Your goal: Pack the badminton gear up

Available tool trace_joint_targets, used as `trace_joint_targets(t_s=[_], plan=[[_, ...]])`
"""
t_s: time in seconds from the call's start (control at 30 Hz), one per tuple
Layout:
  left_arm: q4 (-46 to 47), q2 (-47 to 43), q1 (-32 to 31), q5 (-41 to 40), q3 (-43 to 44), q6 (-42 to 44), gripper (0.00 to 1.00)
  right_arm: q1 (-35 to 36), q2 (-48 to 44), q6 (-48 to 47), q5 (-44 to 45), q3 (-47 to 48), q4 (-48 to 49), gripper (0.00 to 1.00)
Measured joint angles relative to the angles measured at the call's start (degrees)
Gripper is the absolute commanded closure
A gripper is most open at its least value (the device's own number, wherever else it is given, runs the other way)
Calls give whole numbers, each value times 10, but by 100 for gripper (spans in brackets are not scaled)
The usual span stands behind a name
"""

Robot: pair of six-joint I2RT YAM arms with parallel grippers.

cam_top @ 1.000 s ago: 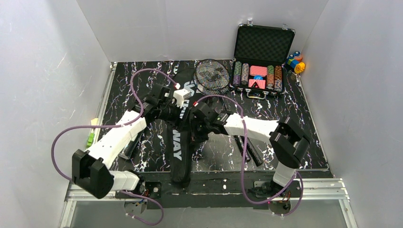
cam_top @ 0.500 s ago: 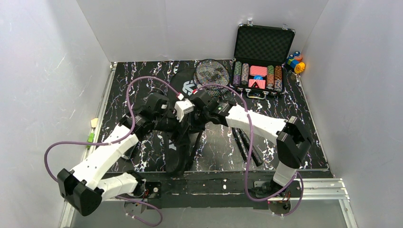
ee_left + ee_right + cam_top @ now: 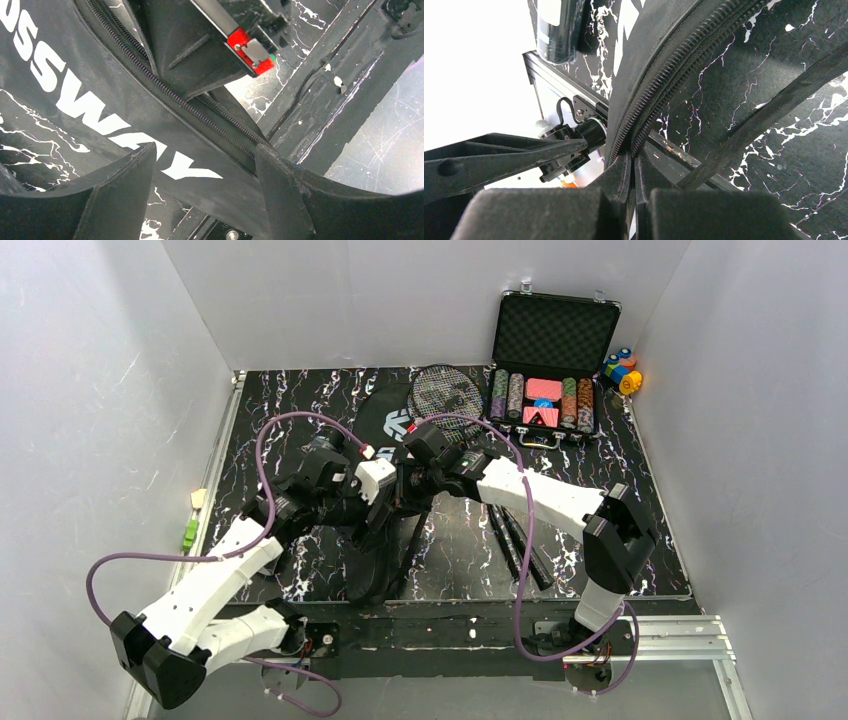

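One bag [image 3: 397, 423], lettered CROSSWAY, is stretched along the middle of the tabletop [image 3: 640, 490] with its zip parted. One zip edge is pinched in the closed right gripper [image 3: 633, 162], apparently so that the mouth is lifted and kept wide. Close to that pinch, the left gripper [image 3: 200, 157] is spread open astride the bag's lettered panel and nothing is held by it; a hold on the other lip is judged to be sought. A racquet head [image 3: 445, 400] is seen at the bag's far end, just beside the chip case [image 3: 545, 340]. A tube [image 3: 556, 30] is laid beside the bag, toward its near end. Shuttlecocks cannot be made out.
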Motion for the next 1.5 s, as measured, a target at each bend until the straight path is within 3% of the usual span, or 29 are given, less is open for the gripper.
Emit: trace_joint_targets(t_s=[0.2,0.5,0.77,1.13,1.5], plan=[[0,21,0,2,0,-23,34,0,2,1,0,5,0,99],[0,44,0,-39,-9,-19,79,8,9,0,4,9,2,99],[0,33,0,-111,-16,-6,100,9,9,1,4,-11,16,99],[10,18,0,-180,30,-12,100,3,-6,12,-5,-109,43,99],[3,-24,0,-254,150,15,100,-14,-18,14,-66,-125,88,99]])
